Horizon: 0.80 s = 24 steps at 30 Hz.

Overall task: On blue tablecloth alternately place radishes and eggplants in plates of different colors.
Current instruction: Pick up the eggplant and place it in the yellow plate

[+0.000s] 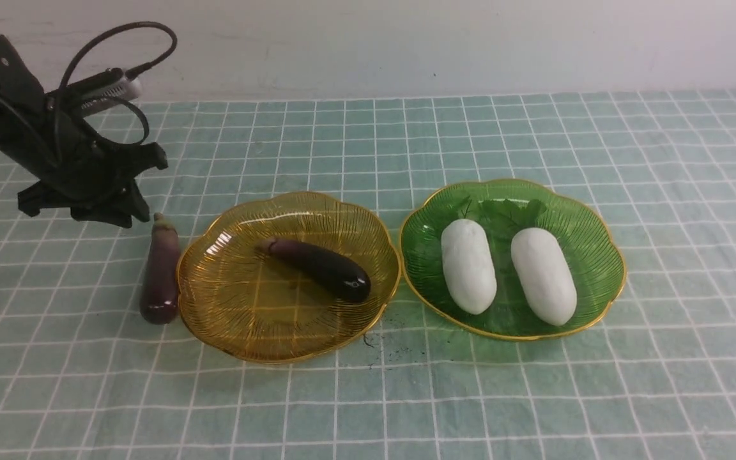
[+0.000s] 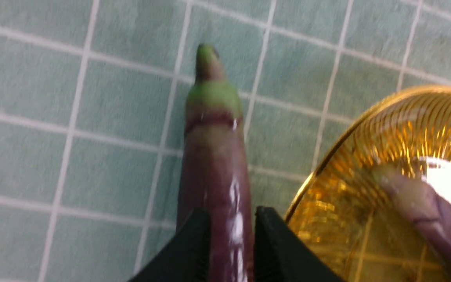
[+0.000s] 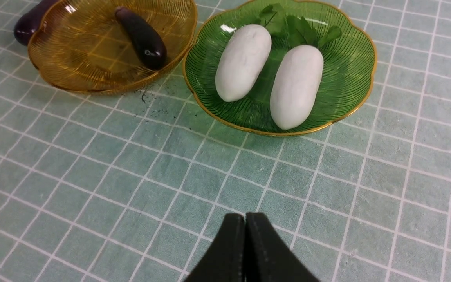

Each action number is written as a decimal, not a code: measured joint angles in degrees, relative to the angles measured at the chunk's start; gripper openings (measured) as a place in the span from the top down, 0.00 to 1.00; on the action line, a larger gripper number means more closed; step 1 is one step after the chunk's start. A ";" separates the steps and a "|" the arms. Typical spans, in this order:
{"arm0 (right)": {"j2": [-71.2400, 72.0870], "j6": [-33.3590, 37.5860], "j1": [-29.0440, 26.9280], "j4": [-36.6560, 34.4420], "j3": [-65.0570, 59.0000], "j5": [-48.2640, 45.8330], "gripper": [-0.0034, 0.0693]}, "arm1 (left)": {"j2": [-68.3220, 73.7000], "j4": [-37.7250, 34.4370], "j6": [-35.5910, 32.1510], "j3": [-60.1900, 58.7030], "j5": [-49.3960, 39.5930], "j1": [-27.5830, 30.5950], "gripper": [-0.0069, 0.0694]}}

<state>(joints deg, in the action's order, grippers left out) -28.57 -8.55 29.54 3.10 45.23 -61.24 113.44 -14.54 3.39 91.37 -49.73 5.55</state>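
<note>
A blue tablecloth (image 1: 534,396) is spread over the whole surface. In the front view an amber plate (image 1: 234,319) is seen toward 8 o'clock from the centre, and a green plate (image 1: 591,255) is set just beside it at its 3 o'clock.

A first radish (image 1: 468,265) is laid in the green plate, with a second radish (image 1: 544,276) close at its 3 o'clock. Their green leaves (image 1: 508,211) are pointed toward 12 o'clock.

A plated eggplant (image 1: 320,268) is laid across the amber plate, with its stem toward 10 o'clock and its thick end toward 4 o'clock. A loose eggplant (image 1: 160,275) is left on the cloth against the amber plate's rim at 9 o'clock, its stem toward 12 o'clock.

In the left wrist view the left gripper (image 2: 231,221) is shown with its jaws parted, and the loose eggplant is seen through the gap. In the front view this gripper is found at about 11 o'clock of the eggplant's stem, and nothing is lifted by it.

The right gripper (image 3: 245,217) is clenched on nothing, its fingers pressed together above bare cloth at 6 o'clock of the green plate.
</note>
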 joint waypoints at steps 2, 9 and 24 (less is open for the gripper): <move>0.00 0.00 0.00 0.00 0.00 0.00 0.97 | 1.45 -0.06 0.00 0.32 3.94 -0.06 0.60; 0.00 0.00 0.00 0.00 0.00 0.00 0.97 | 6.15 -1.11 -0.06 0.32 7.79 -0.06 0.41; 0.00 0.00 0.00 0.00 0.00 0.00 0.97 | 11.61 -3.89 -0.01 1.14 9.36 -0.06 0.46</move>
<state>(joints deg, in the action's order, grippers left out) -28.57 -8.55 29.54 3.10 45.23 -61.24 125.06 -18.43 3.38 92.52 -40.37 5.50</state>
